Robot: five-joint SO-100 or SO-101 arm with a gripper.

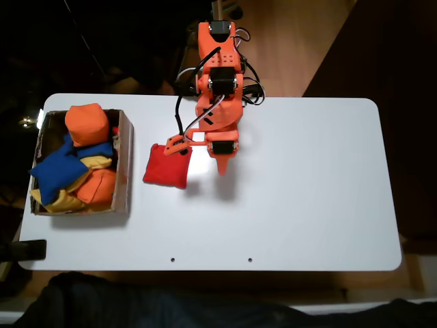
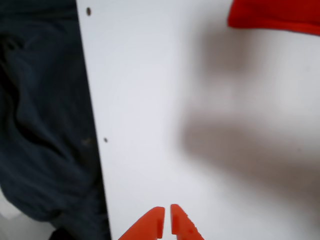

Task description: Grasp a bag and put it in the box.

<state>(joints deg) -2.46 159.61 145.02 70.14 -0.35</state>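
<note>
The red bag point(image 1: 164, 167) lies flat on the white table, just right of the box point(image 1: 125, 171) in the fixed view. The brown cardboard box holds orange, blue and yellow beanbags. My orange gripper point(image 1: 223, 166) points down at the table, right of the bag and apart from it; an orange part of the arm overlaps the bag's upper right corner. In the wrist view the gripper point(image 2: 166, 222) is shut with nothing between its fingertips, and a corner of the red bag point(image 2: 275, 17) shows at the top right.
The white table point(image 1: 307, 191) stretches bare to the right of the arm. Its front edge has two small holes point(image 1: 173, 260). Dark cloth point(image 2: 45, 125) lies beyond that edge. Cables hang near the arm's base point(image 1: 249, 85).
</note>
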